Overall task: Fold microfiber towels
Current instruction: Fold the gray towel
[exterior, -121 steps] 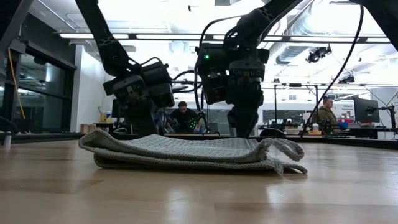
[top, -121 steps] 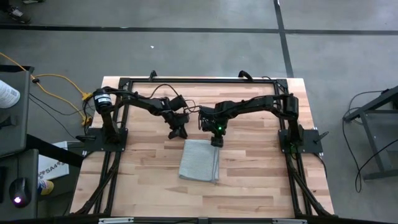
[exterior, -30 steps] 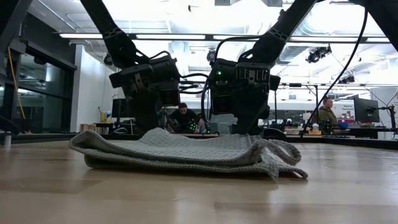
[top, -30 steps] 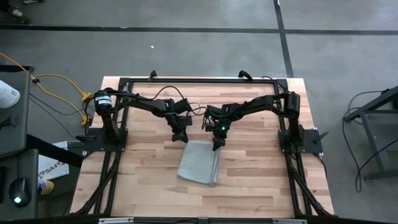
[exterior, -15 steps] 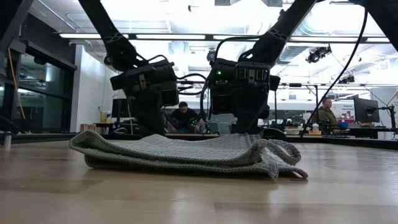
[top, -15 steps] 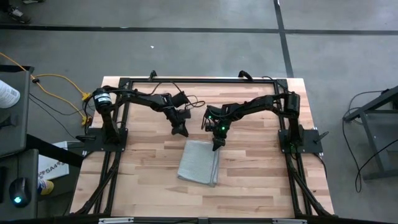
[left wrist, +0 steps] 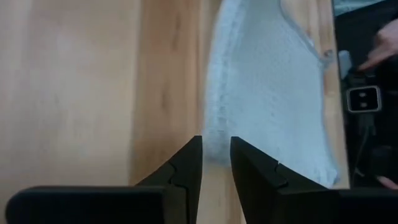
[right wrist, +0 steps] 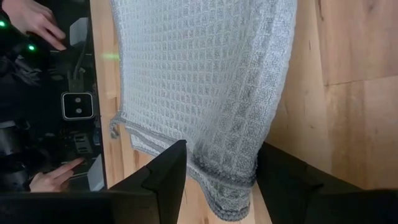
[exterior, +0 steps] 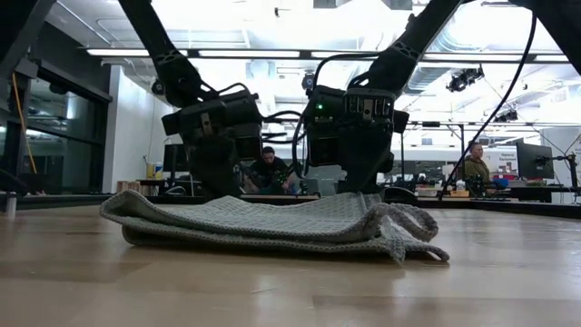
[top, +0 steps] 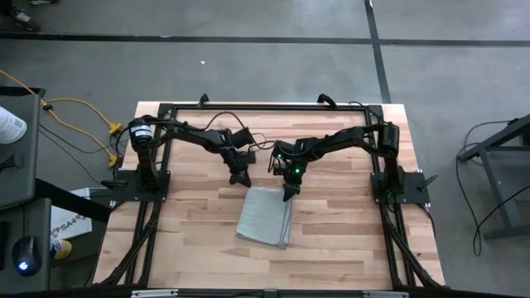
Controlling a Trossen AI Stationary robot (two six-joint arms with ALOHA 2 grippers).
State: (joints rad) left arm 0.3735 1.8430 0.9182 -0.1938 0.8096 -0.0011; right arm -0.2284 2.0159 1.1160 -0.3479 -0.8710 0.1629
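Towel [top: 265, 214] unmoved; left gripper [top: 239, 178] perhaps nearer.

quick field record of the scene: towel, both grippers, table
towel: light grey towel, folded, lying flat on the table
table: wooden tabletop
left gripper: left gripper just off the towel's far left corner, jaws a narrow gap apart, holding nothing
right gripper: right gripper at the towel's far right corner, jaws part open with the edge between them

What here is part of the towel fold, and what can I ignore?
Part of the job:
- grey towel, folded on the table
- left claw, above bare wood by the towel's far edge, holding nothing
- right claw, open over the towel's far corner

Ignore:
- yellow cable
- side cart
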